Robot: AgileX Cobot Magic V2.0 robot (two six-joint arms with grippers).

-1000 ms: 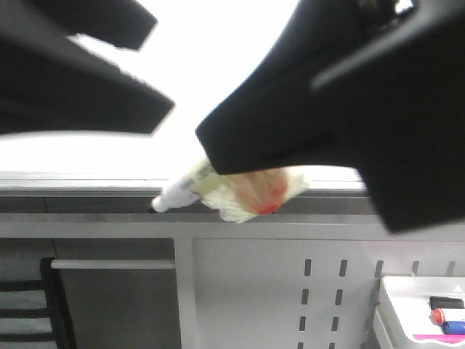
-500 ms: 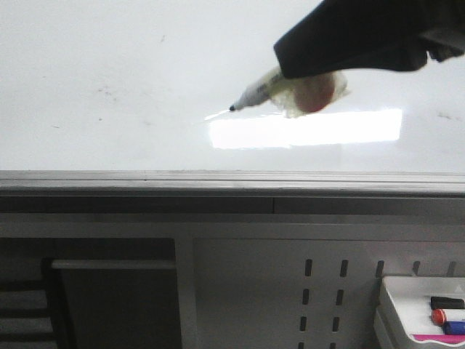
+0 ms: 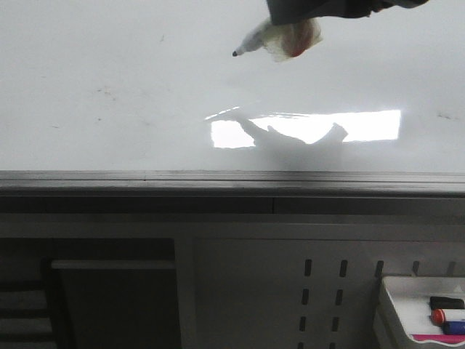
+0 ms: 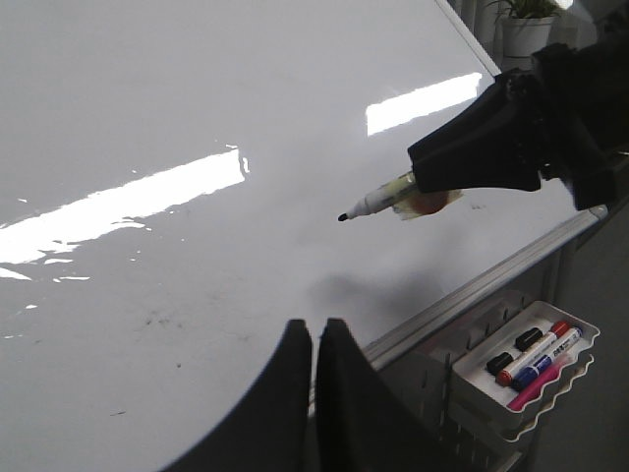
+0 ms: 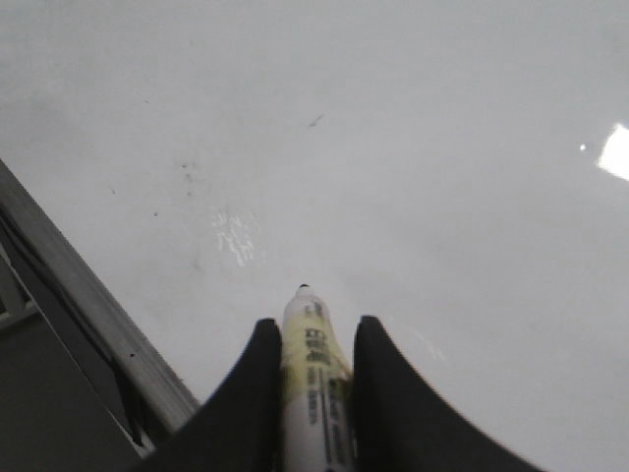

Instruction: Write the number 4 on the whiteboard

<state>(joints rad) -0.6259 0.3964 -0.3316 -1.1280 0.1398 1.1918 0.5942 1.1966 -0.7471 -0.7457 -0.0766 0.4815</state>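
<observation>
The whiteboard [image 3: 109,87] lies broad and glossy below my arms, its grey metal edge [image 3: 145,177] nearest the front camera, a bright rectangular glare [image 3: 312,127] on its sheen and only faint dark specks [image 3: 109,93] on it; no stroke of the number 4 is visible on it in any view. My right gripper [image 5: 319,344] pinches a black-tipped marker [image 4: 371,204] by its barrel, fingers [image 5: 257,393] pressed against either side, with a yellowish wrap [image 3: 294,38] bunched round the barrel where I hold it. The tip [image 3: 235,53] hangs over the board's middle, and I cannot tell from these pictures whether it touches the surface or sits just above. My left gripper [image 4: 314,339] hovers over the board's near part with its fingers pressed together, holding nothing. A small white tray [image 4: 536,366] of spare markers hangs below the board's edge, well apart from the work. As I judge it, the board is stiff and slick: it will not give under the tip, so the marker will skate unless I press lightly and evenly. The marker itself looks light and rigid, with a smooth barrel that could twist in my grip; the wrap probably adds friction, and the present hold, well back from the tip, seems the right place to keep it. Too hard a push would likely crush the felt tip or tilt the marker between my fingers.
</observation>
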